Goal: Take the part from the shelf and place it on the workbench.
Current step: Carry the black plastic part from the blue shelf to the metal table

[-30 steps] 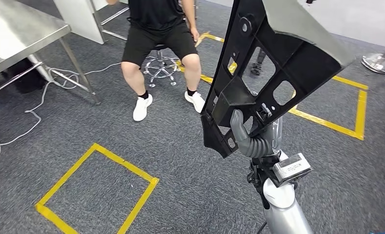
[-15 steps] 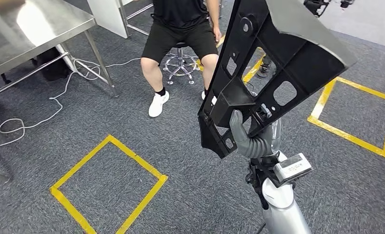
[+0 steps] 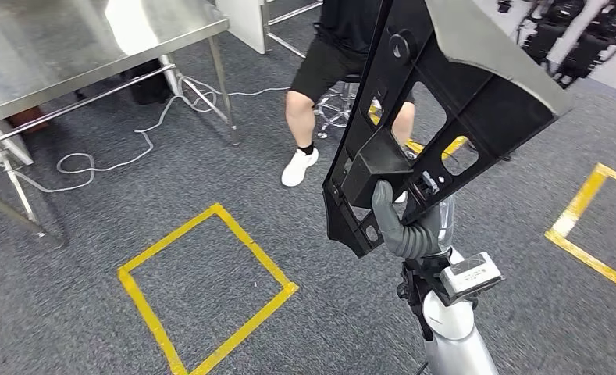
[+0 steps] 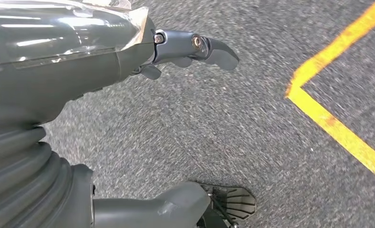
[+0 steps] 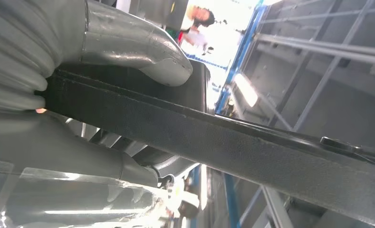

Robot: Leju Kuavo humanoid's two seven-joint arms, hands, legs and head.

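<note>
The black plastic part (image 3: 437,101) stands raised and tilted above the grey carpet (image 3: 86,219), the right hand (image 3: 406,226) clamped around its lower end. The left hand (image 4: 81,61) holds nothing, fingers apart. The steel workbench (image 3: 70,39) stands well apart; a seated person (image 3: 343,47) is behind.

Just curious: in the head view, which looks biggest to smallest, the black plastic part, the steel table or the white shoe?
1. Black plastic part, though nearness inflates it.
2. Steel table, cut off by the frame.
3. White shoe.
</note>
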